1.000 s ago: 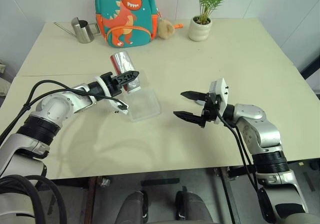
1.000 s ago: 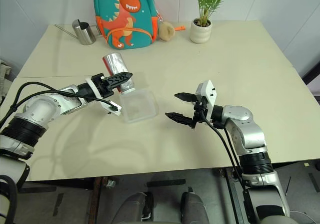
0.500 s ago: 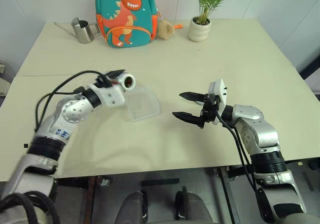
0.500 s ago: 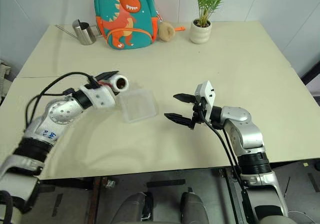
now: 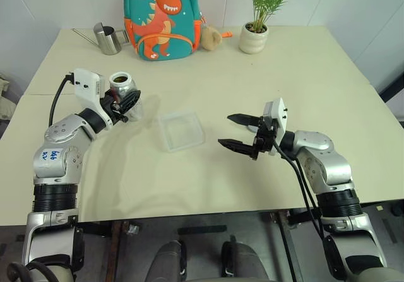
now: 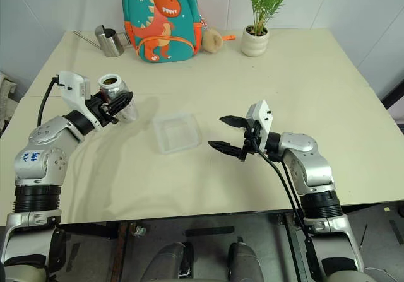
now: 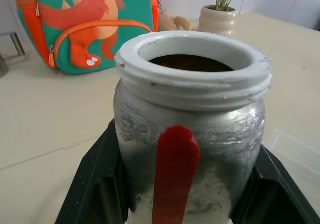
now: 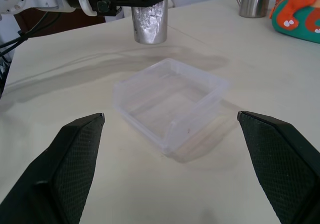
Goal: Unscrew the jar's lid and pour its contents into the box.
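My left gripper (image 5: 126,101) is shut on the jar (image 5: 121,88), a foil-grey jar with a red mark (image 7: 175,154). It holds the jar upright above the table, left of the box (image 5: 163,130). The jar's mouth (image 7: 192,61) is uncovered and looks dark inside; I cannot make out the contents. The lid lies on the table, partly hidden under my right gripper. The clear box (image 8: 145,119) lies flat mid-table. My right gripper (image 5: 224,130) hovers open just right of the box and points toward it, with nothing between its fingers (image 8: 75,159).
Along the table's far edge stand a steel watering can (image 5: 108,37), a dinosaur backpack (image 5: 161,17), a small plush toy (image 5: 210,36) and a potted plant (image 5: 252,36). A seam (image 5: 38,94) crosses the tabletop's left side.
My left arm swung left, away from above the box, and rolled the jar from tipped over the box to upright. The right arm has not moved.
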`<state>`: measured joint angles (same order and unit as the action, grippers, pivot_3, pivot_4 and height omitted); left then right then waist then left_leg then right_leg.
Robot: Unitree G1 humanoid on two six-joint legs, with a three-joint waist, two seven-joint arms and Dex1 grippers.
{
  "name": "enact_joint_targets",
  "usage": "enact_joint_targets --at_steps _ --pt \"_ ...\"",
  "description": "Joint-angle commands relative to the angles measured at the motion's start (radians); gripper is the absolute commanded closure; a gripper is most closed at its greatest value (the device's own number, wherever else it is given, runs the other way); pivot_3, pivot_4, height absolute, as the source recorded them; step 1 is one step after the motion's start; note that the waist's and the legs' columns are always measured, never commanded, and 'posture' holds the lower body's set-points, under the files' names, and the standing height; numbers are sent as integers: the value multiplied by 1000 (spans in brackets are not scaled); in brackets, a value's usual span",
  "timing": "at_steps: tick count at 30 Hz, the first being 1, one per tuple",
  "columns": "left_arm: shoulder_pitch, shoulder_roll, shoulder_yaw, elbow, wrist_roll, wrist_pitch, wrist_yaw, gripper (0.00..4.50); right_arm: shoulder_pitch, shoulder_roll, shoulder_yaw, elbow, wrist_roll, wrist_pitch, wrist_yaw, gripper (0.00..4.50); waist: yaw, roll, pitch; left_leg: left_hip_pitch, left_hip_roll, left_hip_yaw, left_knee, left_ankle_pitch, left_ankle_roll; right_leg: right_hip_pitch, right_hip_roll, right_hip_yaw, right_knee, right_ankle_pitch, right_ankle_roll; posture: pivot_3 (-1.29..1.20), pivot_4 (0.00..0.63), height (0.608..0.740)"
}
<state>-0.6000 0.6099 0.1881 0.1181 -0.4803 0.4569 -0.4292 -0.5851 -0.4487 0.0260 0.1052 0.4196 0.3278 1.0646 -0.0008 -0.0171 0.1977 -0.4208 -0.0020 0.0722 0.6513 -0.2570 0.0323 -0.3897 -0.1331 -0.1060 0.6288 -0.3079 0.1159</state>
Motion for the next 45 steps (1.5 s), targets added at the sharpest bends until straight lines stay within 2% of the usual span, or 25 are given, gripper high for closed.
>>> enact_joint_targets --at_steps 1,3,5,7,10,11,13,17,19,20,23,29,34,38,42,45 --pt "0 8 -29 -73 88 5 48 2578 -17 -17 -21 -29 15 -5 6 19 0 0 0 0 0 0 0 0 0 0 0 0 0 0 0 0 150 740" --pt "-5 25 -84 -71 190 -37 65 2578 -19 -17 -19 -29 14 -5 3 19 0 0 0 0 0 0 -1 0 0 0 0 0 0 0 0 0 150 740" --pt "-17 88 -206 -38 442 -210 133 2578 -20 -16 -18 -30 15 -3 0 19 0 0 0 0 0 0 -1 0 0 0 0 0 0 0 0 0 150 740" --pt "-26 136 -291 -7 631 -353 202 2578 -21 -15 -17 -32 16 0 -2 19 1 0 0 0 0 1 -2 0 0 -1 1 1 -1 0 0 0 150 740" --pt "-58 156 -340 34 799 -506 315 2578 -18 -13 -18 -36 18 4 -8 19 1 0 0 0 0 2 -3 0 0 -2 0 2 -1 0 0 0 150 740" --pt "-77 185 -386 42 926 -560 384 2578 -15 -11 -17 -39 18 6 -10 19 2 0 0 0 0 2 -3 0 0 -2 0 2 -1 0 0 0 150 740" --pt "-101 214 -435 57 1080 -650 479 2578 -11 -9 -15 -44 20 9 -14 19 4 0 0 -1 0 2 -3 0 0 -2 0 1 -1 0 0 0 150 740" --pt "-169 295 -569 80 1476 -736 724 2578 -16 1 -12 -42 21 8 -20 19 4 0 0 -1 -1 4 -4 0 0 -3 -1 1 -1 0 0 0 150 740" --pt "-203 334 -654 72 1767 -648 894 2578 -19 5 -10 -39 20 7 -22 19 5 0 0 -1 -1 4 -4 -1 1 -3 -1 2 -1 0 0 0 150 740" --pt "-212 339 -674 74 1842 -619 939 2578 -19 6 -10 -39 19 7 -23 19 5 0 0 -1 -1 4 -4 -1 1 -3 -1 2 -1 0 0 0 150 740" --pt "-222 308 -667 132 1818 -644 957 2578 -19 12 -9 -41 20 6 -26 19 4 0 0 -1 0 6 -4 -1 1 -4 -1 3 0 0 0 0 150 740" --pt "-215 336 -703 137 1978 -623 1095 2578 -12 16 -16 -52 26 10 -38 19 2 0 0 -1 0 6 -4 -1 1 -5 -1 2 0 0 0 0 150 740" --pt "-218 351 -717 125 2010 -661 1124 2578 -12 15 -16 -49 27 9 -40 19 2 0 0 -1 0 6 -4 -1 2 -4 -2 2 0 0 0 0 150 740" --pt "-203 352 -672 121 1936 -688 1084 2578 -12 18 -17 -46 29 8 -41 19 3 0 0 -1 0 6 -3 -1 2 -4 -2 2 1 0 0 0 150 740" --pt "-184 356 -622 119 1789 -770 1024 2578 -8 23 -13 -44 28 6 -40 19 2 0 0 -1 0 6 -3 -1 2 -4 -2 2 1 0 0 0 150 740" --pt "-129 341 -532 128 1455 -904 847 2578 -6 21 -14 -44 30 8 -34 19 -1 0 0 -1 0 6 -3 -1 2 -4 -2 2 0 0 0 0 150 740"
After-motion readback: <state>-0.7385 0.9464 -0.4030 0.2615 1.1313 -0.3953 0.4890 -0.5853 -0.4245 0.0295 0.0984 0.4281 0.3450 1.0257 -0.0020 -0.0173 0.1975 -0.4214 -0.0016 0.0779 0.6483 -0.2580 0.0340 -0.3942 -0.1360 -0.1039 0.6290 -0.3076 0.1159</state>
